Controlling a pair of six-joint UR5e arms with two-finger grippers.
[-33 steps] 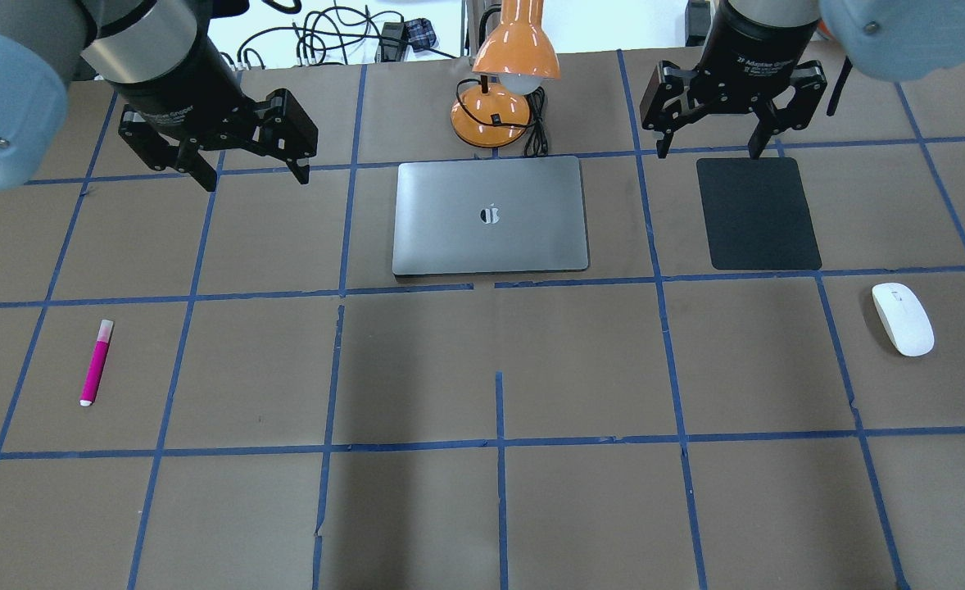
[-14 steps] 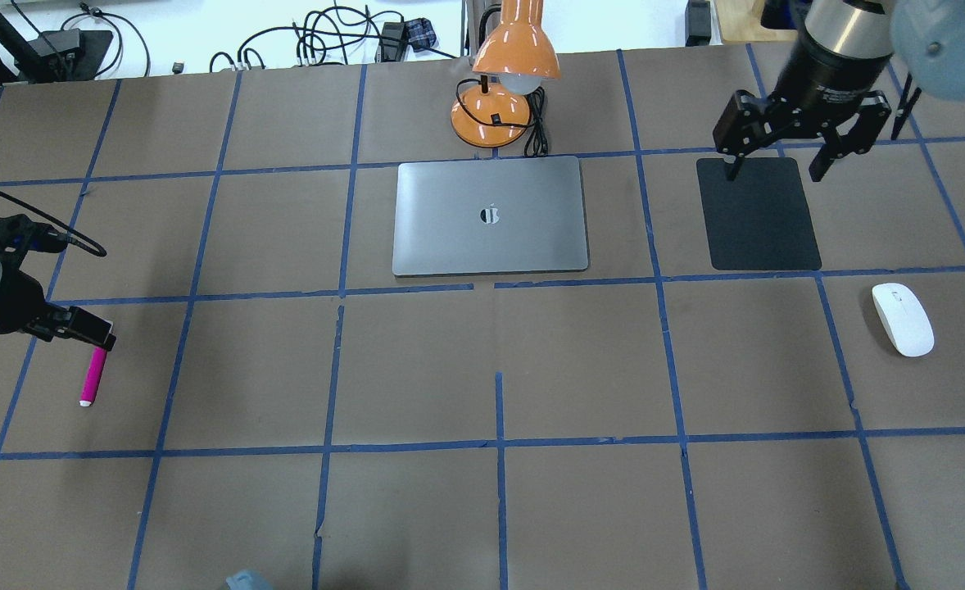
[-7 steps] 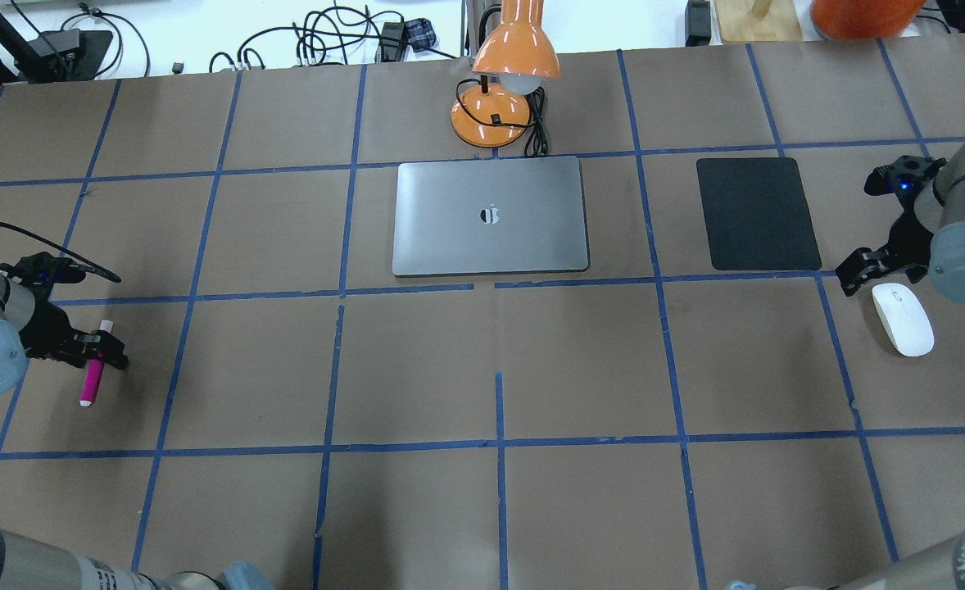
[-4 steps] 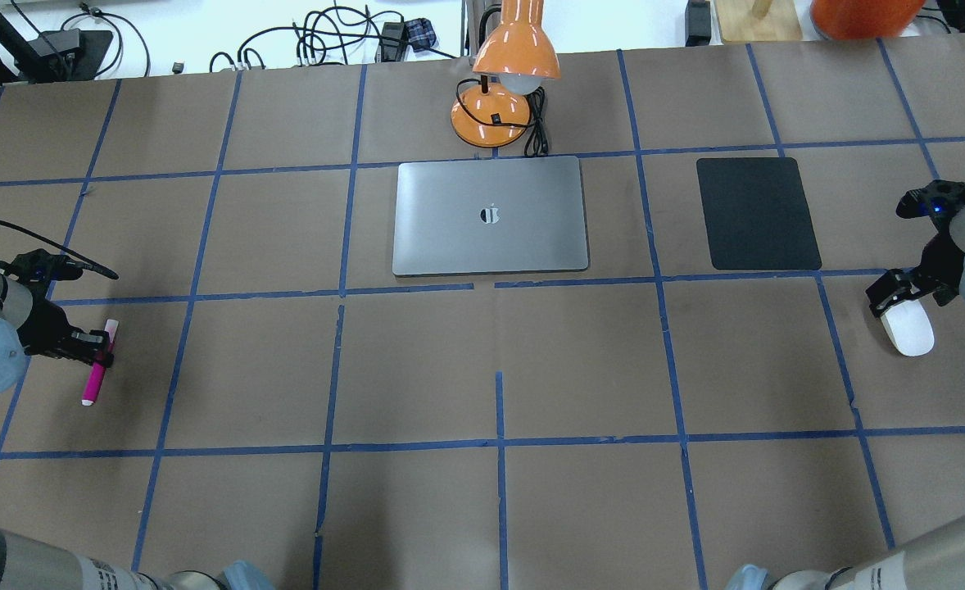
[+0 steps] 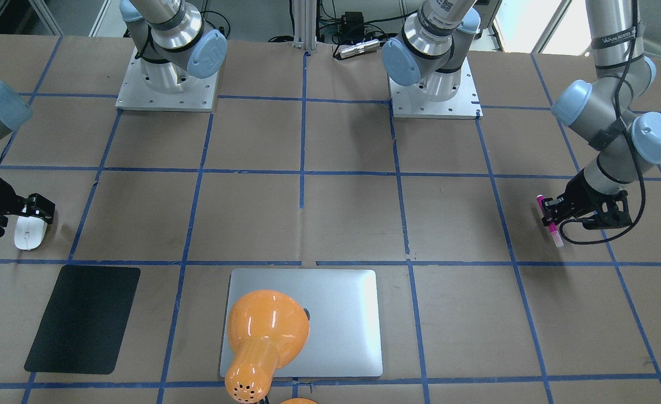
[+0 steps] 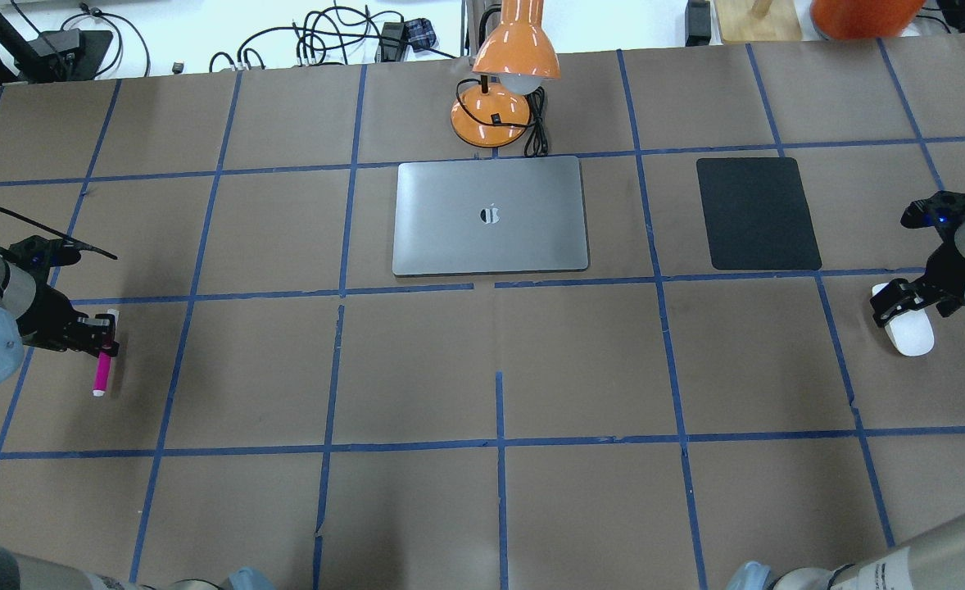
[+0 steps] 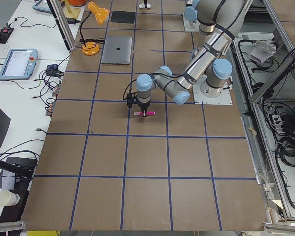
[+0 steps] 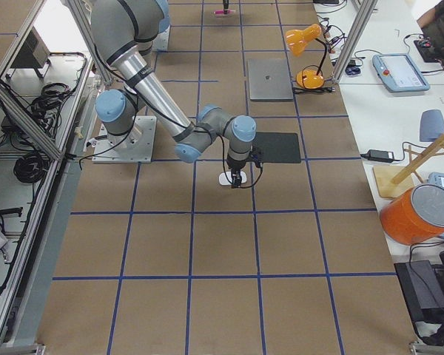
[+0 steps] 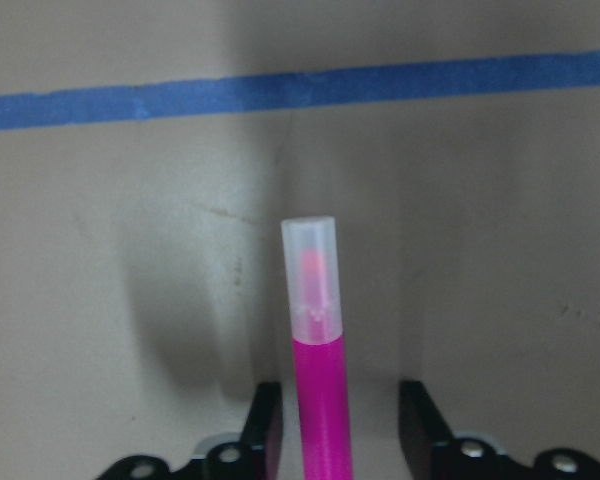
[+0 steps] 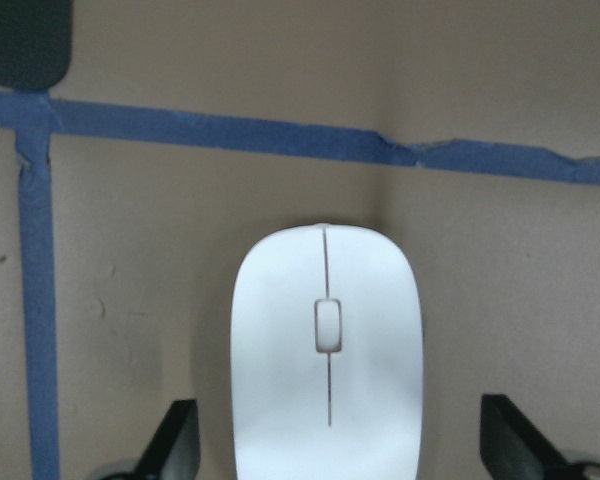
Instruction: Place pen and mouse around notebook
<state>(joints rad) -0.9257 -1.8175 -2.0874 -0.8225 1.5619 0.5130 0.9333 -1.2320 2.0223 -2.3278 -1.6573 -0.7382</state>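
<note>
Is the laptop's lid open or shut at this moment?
Shut. The notebook lies flat on the table, its lid down with the centre logo facing up, and no screen or keyboard shows in any view.

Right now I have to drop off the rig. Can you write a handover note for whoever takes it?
Left gripper: closed, low, holding the pen.
Right gripper: open, low, straddling the mouse, gaps on both sides.
Notebook: closed, mid-table. The pen is far off on the robot's left, the mouse far off on its right.
Done: both approaches.
Left: close on the mouse, lift, carry in and set both down beside the notebook.
</note>
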